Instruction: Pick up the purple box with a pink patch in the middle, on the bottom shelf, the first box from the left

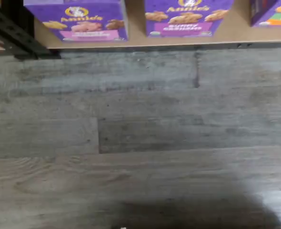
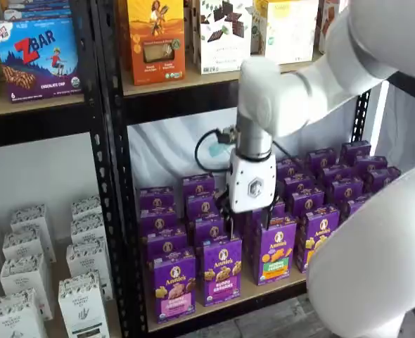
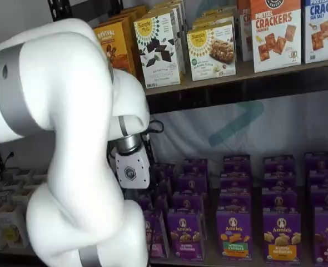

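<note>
We see the pincer (image 2: 248,224) hanging in front of the bottom shelf (image 2: 264,294), its white body facing the rows of purple cartons. Its black fingers (image 2: 231,227) show only as short stubs against the cartons, so we cannot tell whether they stand apart or together; no box is in them.

The purple box (image 2: 174,286) with the pink band stands upright at the front edge of the board, below the pincer and off to one side of it, apart from it. The wrist view shows it (image 1: 85,20) beside a like carton (image 1: 188,18) without pink.

We judge the front-row placement leaves its face free for an approach, but the close neighbour leaves little room.
</note>
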`<state>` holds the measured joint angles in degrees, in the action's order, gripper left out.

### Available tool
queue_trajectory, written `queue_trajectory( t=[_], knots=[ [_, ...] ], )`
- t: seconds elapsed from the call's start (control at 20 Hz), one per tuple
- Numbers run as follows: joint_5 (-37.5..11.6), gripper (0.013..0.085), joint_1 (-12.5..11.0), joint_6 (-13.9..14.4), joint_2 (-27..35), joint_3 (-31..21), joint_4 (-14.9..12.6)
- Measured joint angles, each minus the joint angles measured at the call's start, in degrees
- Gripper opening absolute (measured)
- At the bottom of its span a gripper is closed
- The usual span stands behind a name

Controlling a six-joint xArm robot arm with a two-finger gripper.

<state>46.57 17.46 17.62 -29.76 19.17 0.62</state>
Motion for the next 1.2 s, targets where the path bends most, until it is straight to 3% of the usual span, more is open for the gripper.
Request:
queue_trajectory(
  t=[0.2, 0.45, 0.65, 0.75, 0.85, 1.05, 1.2],
  knots=[
    [-4.9, 0.085, 2.3, 0.9, 6.4, 0.3, 1.7],
    [-9.9, 0.085, 5.0, 4.2, 13.8, 1.6, 0.8],
    [-13.2, 0.085, 5.9, 2.5, 18.3, 2.8, 3.9],
    [-15.6, 0.085, 6.1, 2.5, 21.3, 3.6, 4.0],
    [-17.1, 0.085, 6.1, 2.8, 23.9, 4.6, 3.5],
    [-19.6, 0.085, 5.6, 6.0, 30.0, 7.8, -0.7],
    [-21.1, 0.085, 5.0, 5.8, 33.4, 9.8, -1.2]
  ],
)
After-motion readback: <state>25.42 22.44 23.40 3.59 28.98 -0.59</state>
